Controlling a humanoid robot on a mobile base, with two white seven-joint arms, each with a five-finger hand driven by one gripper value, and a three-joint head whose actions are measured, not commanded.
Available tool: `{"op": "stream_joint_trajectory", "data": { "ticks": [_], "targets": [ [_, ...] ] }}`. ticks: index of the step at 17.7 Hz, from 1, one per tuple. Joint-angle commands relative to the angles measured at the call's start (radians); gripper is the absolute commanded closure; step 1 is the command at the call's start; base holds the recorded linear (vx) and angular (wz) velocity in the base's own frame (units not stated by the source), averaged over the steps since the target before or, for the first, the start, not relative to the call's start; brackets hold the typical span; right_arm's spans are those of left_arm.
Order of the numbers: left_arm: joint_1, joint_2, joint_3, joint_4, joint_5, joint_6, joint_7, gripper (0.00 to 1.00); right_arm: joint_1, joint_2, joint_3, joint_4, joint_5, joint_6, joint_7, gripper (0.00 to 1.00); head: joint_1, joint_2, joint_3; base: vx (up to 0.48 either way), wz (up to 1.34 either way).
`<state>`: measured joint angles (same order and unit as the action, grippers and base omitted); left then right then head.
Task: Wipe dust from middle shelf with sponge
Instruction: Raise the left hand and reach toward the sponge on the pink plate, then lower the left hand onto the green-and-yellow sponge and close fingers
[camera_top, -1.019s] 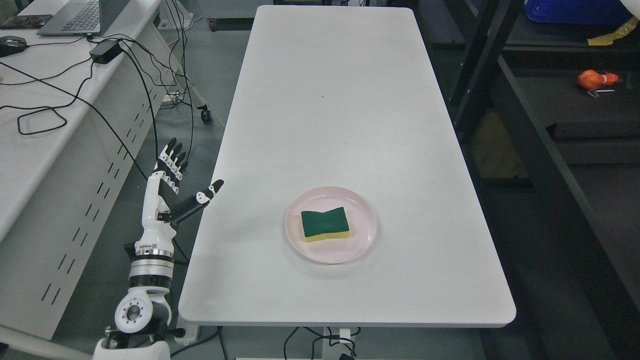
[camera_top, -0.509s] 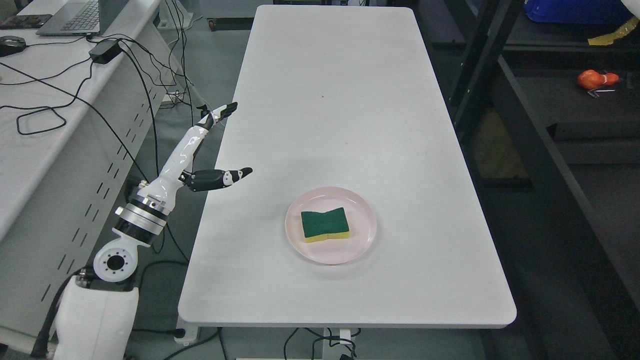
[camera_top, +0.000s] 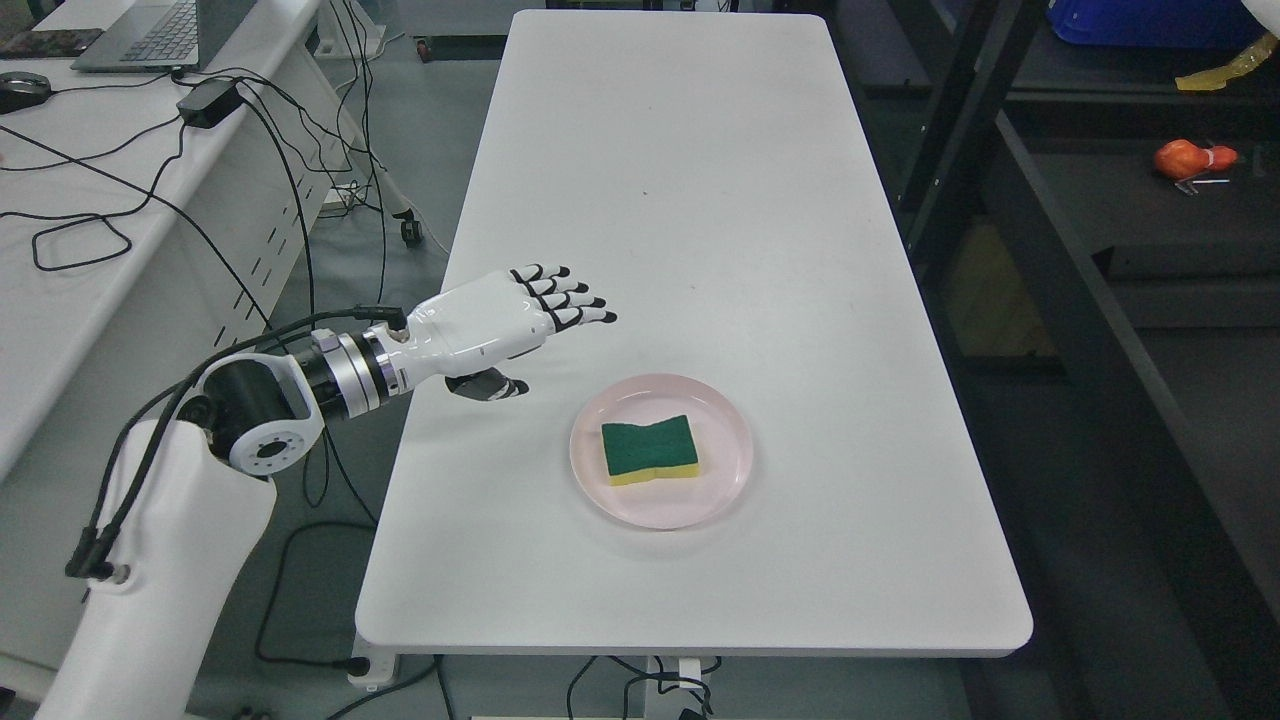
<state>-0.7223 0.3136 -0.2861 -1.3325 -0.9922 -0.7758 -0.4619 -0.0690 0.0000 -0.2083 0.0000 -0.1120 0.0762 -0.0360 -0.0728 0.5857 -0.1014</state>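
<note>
A green-topped yellow sponge (camera_top: 650, 450) lies on a pink plate (camera_top: 722, 480) near the front of the white table (camera_top: 680, 200). My left hand (camera_top: 545, 335) hovers over the table's left side, palm down, up and to the left of the plate. Its fingers (camera_top: 565, 300) are stretched flat toward the right and hold nothing, with the thumb tucked below. A dark shelf unit (camera_top: 1100, 230) stands to the right of the table. My right arm does not show.
A second white desk (camera_top: 60, 300) on the left carries a laptop (camera_top: 150, 35), a power brick and loose cables. On the shelf at the right lie an orange object (camera_top: 1190, 158) and a blue bin (camera_top: 1150, 22).
My left arm has swung up from beside the table's left edge and in over the tabletop, the hand turning palm down and nearing the plate. Sponge and plate have stayed put.
</note>
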Motion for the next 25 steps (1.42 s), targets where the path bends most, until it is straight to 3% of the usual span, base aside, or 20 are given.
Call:
{"op": "stream_joint_trajectory", "data": {
  "ticks": [1,7,13,25],
  "targets": [
    [-0.098,0.035,-0.309,0.097,-0.217,-0.010,-0.001,0.07,0.000,-0.017,0.000,-0.017,0.000,0.000,-0.001,0.00,0.0000,0.000,0.000,0.000,0.00],
    [-0.108,-0.091,-0.309,0.124,-0.249,-0.010,-0.001,0.10,0.000,-0.017,0.001,-0.017,0.000,0.000,-0.001,0.00,0.0000,0.000,0.000,0.000,0.00],
    [-0.148,-0.157,-0.323,0.130,-0.247,-0.010,-0.046,0.11,0.000,-0.017,0.000,-0.017,0.000,0.000,-0.001,0.00,0.0000,0.000,0.000,0.000,0.00],
    [-0.106,-0.194,-0.357,0.124,-0.247,-0.010,-0.095,0.19,0.000,-0.017,0.000,-0.017,0.000,0.000,-0.001,0.00,0.0000,0.000,0.000,-0.016,0.00]
  ]
}}
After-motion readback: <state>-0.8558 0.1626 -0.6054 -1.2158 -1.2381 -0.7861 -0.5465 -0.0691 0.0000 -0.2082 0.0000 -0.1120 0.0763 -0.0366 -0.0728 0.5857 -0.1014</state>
